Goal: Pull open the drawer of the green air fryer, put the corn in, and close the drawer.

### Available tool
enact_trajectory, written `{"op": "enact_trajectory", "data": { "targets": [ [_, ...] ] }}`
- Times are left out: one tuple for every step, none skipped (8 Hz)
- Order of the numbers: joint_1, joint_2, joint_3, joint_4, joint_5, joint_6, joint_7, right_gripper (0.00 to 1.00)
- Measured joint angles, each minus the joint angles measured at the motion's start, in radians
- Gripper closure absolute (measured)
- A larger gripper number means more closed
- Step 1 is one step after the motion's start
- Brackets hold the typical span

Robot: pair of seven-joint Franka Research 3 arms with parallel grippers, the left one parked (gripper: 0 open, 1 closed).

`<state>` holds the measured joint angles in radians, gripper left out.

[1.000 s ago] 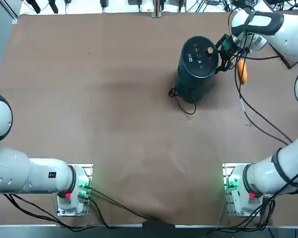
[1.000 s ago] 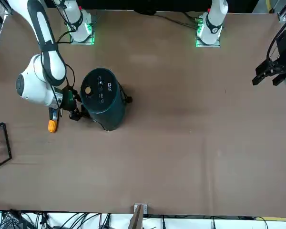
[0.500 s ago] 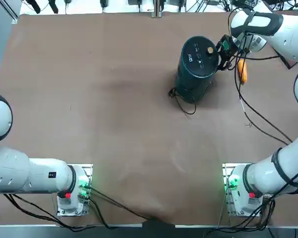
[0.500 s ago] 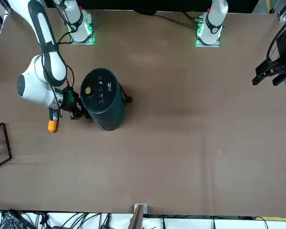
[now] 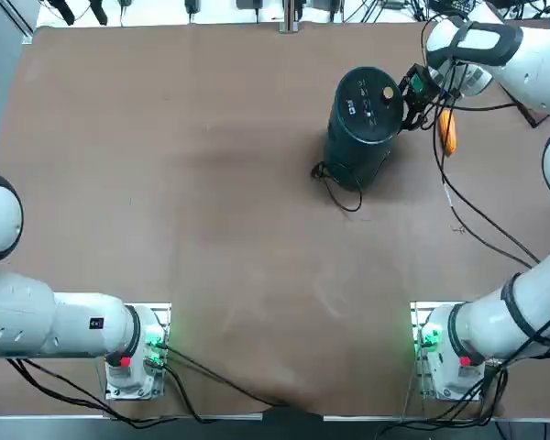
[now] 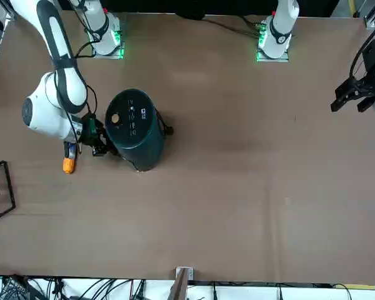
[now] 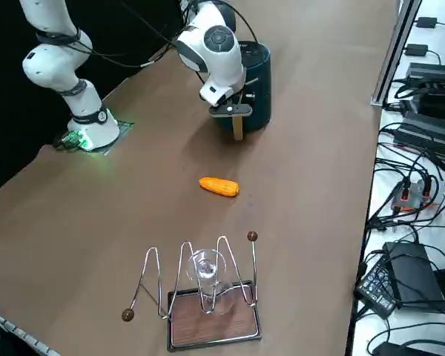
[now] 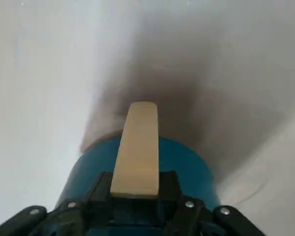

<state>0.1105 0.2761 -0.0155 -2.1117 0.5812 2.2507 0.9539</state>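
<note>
Closest in, the right gripper was at the side of the green air fryer, its fingers closed in a pinch on the pale wooden handle, whose end stuck out past them. The drawer looked shut, so the step in hand seemed to be the opening pull. That called for a firm, level grip and a slow draw straight out from the fryer's side, towards the robot's right, with no twist or lift. A crooked pull could have jammed the drawer or let the smooth wood slip; a jerk might have dragged or tipped the tall body, since nothing else braced it. The black cord trailed on the worktop and was best left slack.

Farther out, the corn lay on its side on the bare worktop, well apart from the fryer, out in front of the handle. It needed watching: the pull led roughly its way, and a drawer drawn too far might have nudged it. Opening just wide enough for the cob seemed wisest. Beyond it stood a wire rack, out of the drawer's likely path.
</note>
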Motion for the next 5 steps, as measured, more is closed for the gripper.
{"op": "enact_trajectory", "data": {
  "targets": [
    [-0.009, 0.0, -0.01, 0.001, -0.001, 0.0, -0.01, 0.52],
    [-0.024, 0.0, -0.016, 0.001, -0.001, -0.003, -0.022, 0.52],
    [-0.035, 0.0, -0.016, 0.001, -0.001, -0.006, -0.028, 0.52],
    [-0.04, 0.0, -0.016, 0.001, -0.002, -0.006, -0.029, 0.52],
    [-0.045, 0.0, -0.017, 0.001, -0.007, -0.006, -0.029, 0.52]
  ]
}}
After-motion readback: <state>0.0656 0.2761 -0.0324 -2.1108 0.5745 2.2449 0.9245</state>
